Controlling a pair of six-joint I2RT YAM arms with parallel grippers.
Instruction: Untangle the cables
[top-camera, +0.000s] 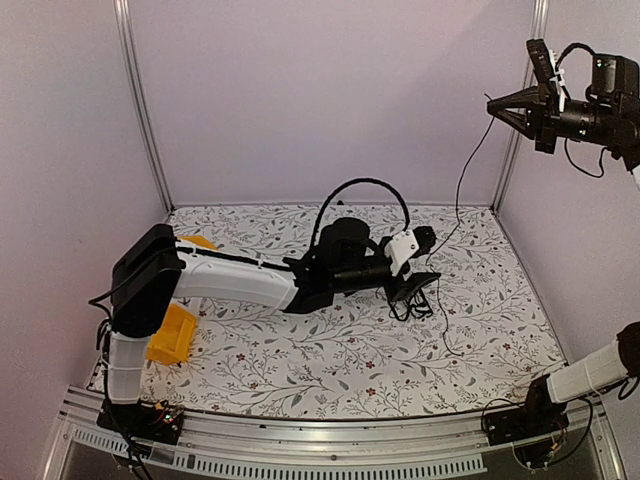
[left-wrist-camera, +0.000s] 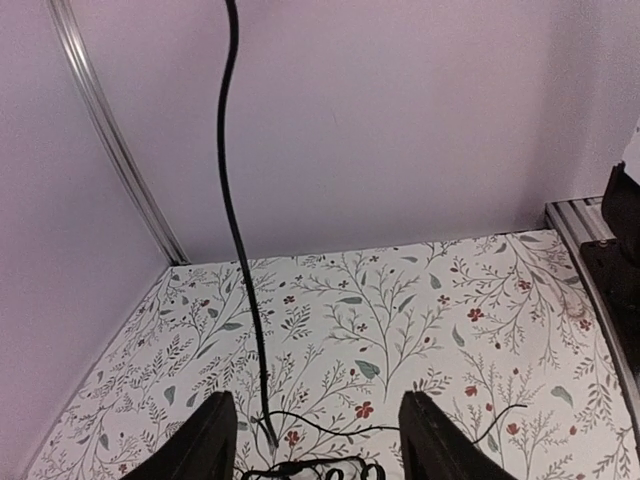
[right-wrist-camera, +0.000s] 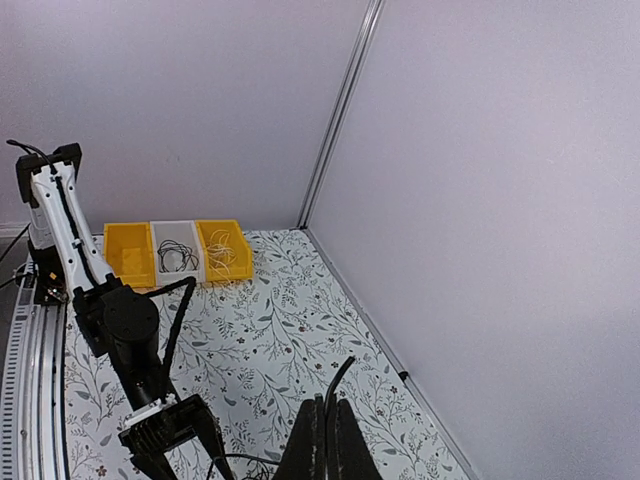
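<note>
The cables are a small loose black bundle hanging above the floral mat, right of centre. My left gripper reaches over them, well above the mat and open; in the left wrist view its fingers stand either side of the top of the bundle. My right gripper is high at the upper right, shut on one thin black cable that hangs down to the bundle. That cable rises straight up in the left wrist view. In the right wrist view its short end sticks out above my shut right gripper.
A row of bins, two yellow with a white one between, stands by the left wall; one holds black wires, one pale wires. In the top view a yellow bin shows under my left arm. Walls close off the back, left and right.
</note>
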